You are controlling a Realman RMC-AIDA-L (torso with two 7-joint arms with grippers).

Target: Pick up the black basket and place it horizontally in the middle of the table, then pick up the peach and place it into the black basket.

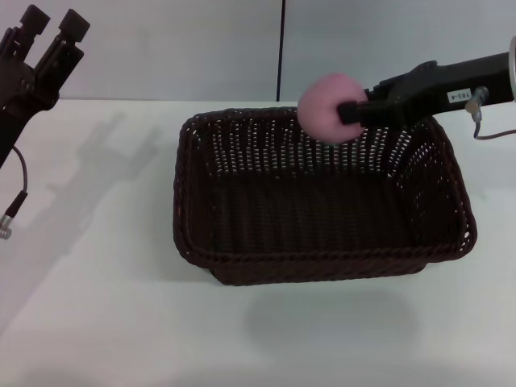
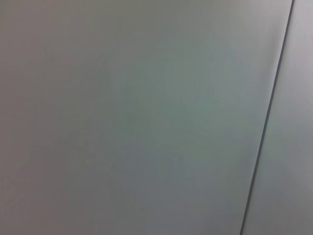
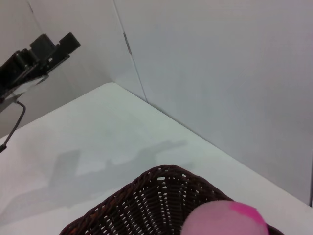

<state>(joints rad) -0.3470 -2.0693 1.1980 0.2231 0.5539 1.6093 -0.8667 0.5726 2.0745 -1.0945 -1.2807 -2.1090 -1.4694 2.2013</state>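
white table (image 1: 97,306) bears the black basket (image 1: 322,262); grey wall (image 1: 161,48) seemingly behind.

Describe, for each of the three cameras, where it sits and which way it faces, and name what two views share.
Head view: high on the robot, facing down at the table; shows the black basket, the raised left gripper, and the right gripper holding the peach above it.
Left wrist view: faces only a blank wall; no body shows.
Right wrist view: looks across the peach and basket rim towards the left gripper.
Head and right wrist views share all three.
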